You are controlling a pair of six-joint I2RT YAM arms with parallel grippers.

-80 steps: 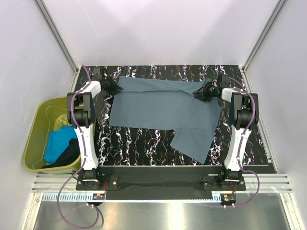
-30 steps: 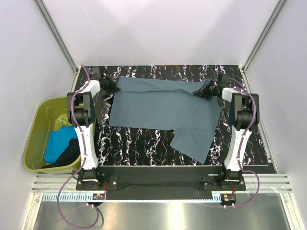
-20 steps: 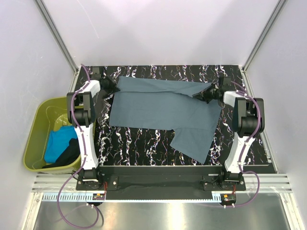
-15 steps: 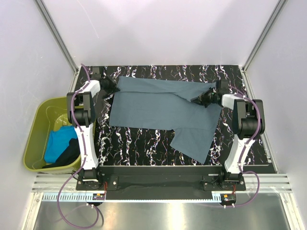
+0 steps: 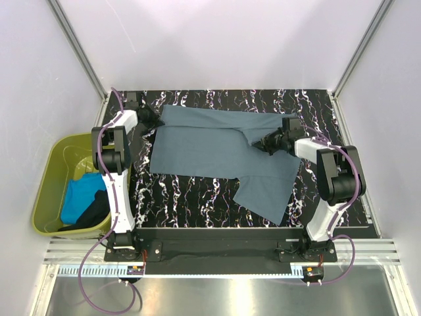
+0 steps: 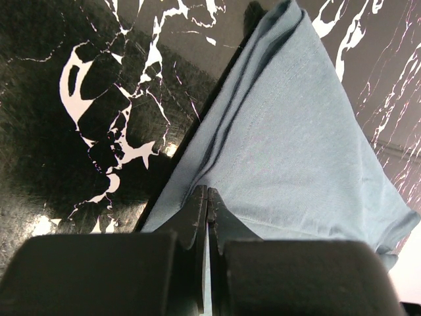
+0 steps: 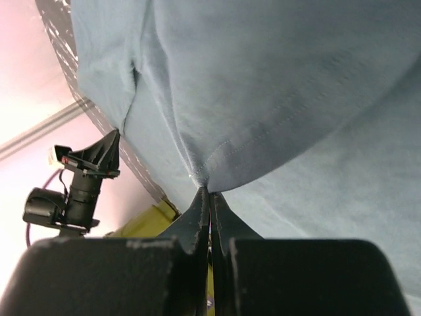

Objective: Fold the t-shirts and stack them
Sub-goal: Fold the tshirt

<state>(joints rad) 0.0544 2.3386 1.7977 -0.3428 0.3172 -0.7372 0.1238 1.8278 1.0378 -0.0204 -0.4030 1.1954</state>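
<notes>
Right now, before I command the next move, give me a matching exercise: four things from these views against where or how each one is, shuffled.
Column one
1. grey-blue t-shirt
2. turquoise t-shirt
3. left jaws
4. right jaws

Column two
A. bunched in the olive-green tub
B. shut on cloth at the shirt's far left corner
C. spread across the marbled table
D. shut on a hem over the shirt's right side

Pairs: 1-C, 2-A, 3-B, 4-D

Black marbled table (image 5: pixel 191 195) under grey-blue t-shirt (image 5: pixel 210 148)
</notes>
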